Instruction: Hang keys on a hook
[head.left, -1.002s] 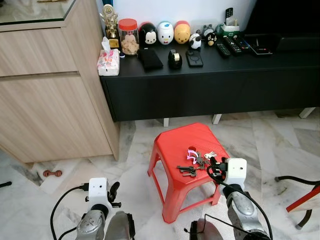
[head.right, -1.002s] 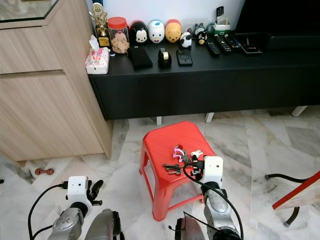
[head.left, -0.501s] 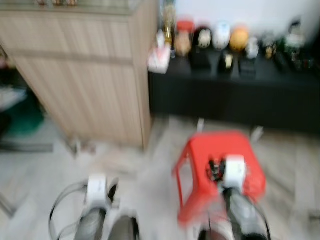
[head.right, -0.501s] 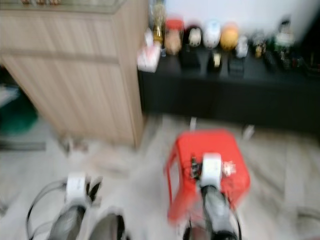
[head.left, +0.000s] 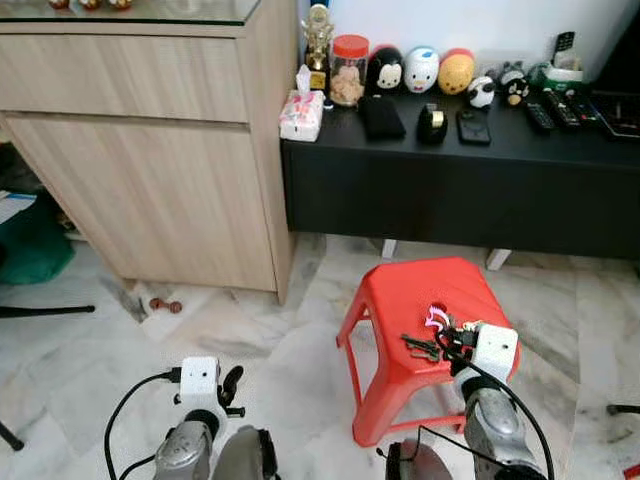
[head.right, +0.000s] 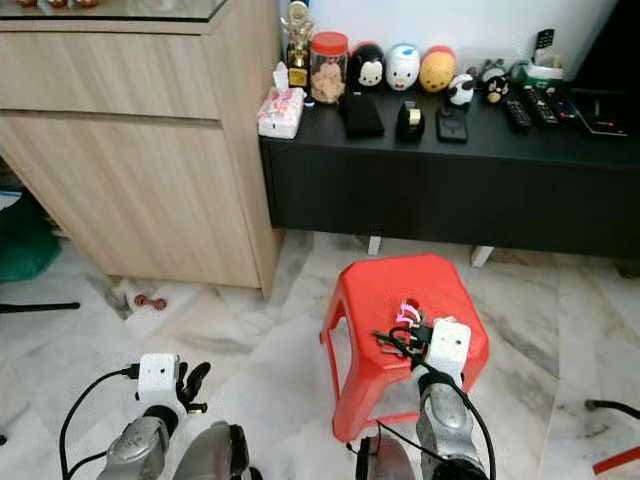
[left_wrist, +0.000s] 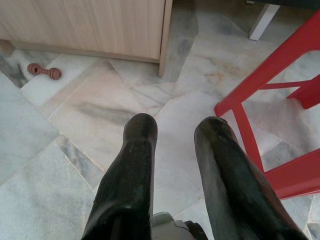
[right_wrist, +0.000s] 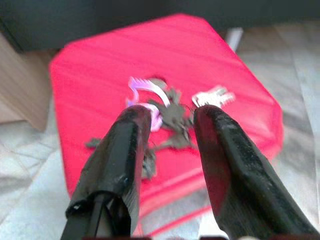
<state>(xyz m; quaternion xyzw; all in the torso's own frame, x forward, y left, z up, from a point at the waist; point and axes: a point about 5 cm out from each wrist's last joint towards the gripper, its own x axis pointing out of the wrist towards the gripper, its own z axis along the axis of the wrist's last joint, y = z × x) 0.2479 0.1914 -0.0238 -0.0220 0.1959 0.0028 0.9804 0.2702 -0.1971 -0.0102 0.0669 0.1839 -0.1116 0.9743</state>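
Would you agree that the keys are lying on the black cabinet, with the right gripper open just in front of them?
Not quite: the keys lie on the red stool, not on the black cabinet. The right wrist view shows them on the stool's seat, and the right gripper is indeed open just in front of them.

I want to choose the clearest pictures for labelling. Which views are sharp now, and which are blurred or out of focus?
Both eye views are sharp, evenly lit: keys on the red stool read clearly. Right wrist view is soft: keys, stool and right gripper fingers all slightly blurred. Left wrist view is crisp on the floor; left gripper fingers are close and dark.
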